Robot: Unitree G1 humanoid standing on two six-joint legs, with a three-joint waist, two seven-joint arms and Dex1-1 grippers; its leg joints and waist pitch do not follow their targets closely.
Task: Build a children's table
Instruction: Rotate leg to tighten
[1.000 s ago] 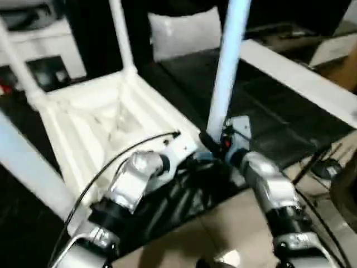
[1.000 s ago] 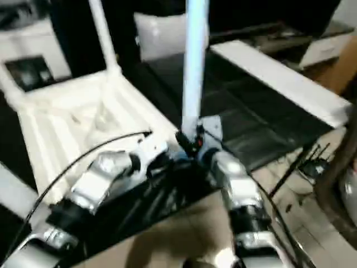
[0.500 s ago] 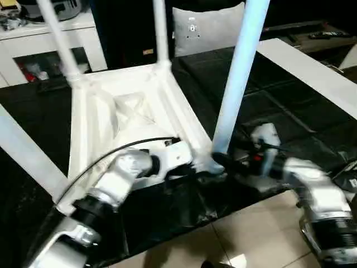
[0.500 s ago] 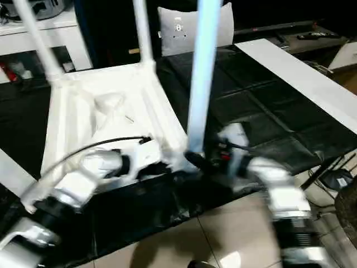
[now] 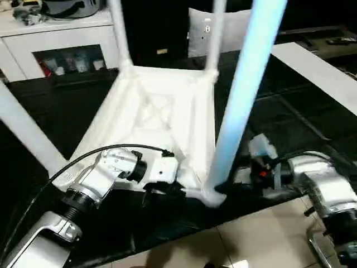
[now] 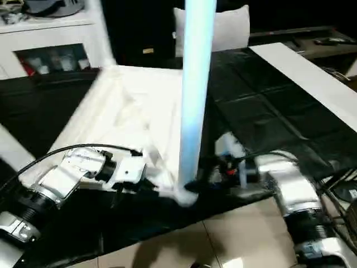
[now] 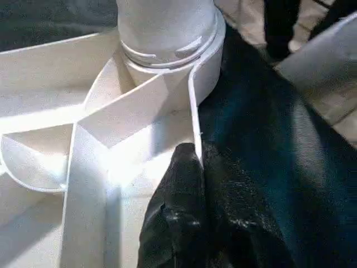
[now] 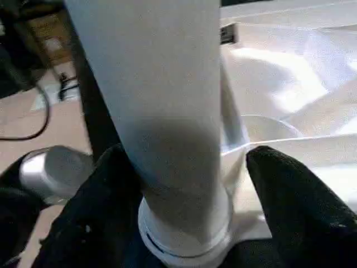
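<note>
The children's table lies upside down on a black cloth, its ribbed white top (image 5: 162, 111) facing up. Three legs stand in their corner sockets around it, and a fourth, the near right leg (image 5: 245, 95), rises close to me. My left gripper (image 5: 164, 192) is shut on the top's near rim, with one black finger (image 7: 178, 212) on each side of the rim wall near the corner socket (image 7: 167, 50). My right gripper (image 5: 226, 187) reaches in from the right at the base of that leg (image 8: 162, 111). Its two fingers (image 8: 106, 218) straddle the leg, open, with a gap on one side.
A white cabinet with glass doors (image 5: 56, 44) stands at the back left. A pale cushion (image 5: 234, 25) leans behind the table. A long white board (image 5: 318, 72) runs along the right. The black cloth (image 5: 284, 117) ends at a tiled floor (image 5: 251, 240) near me.
The whole view has shifted. My right forearm has dropped from upright beside the leg to reaching in sideways at its base. My left gripper has stayed at the near rim.
</note>
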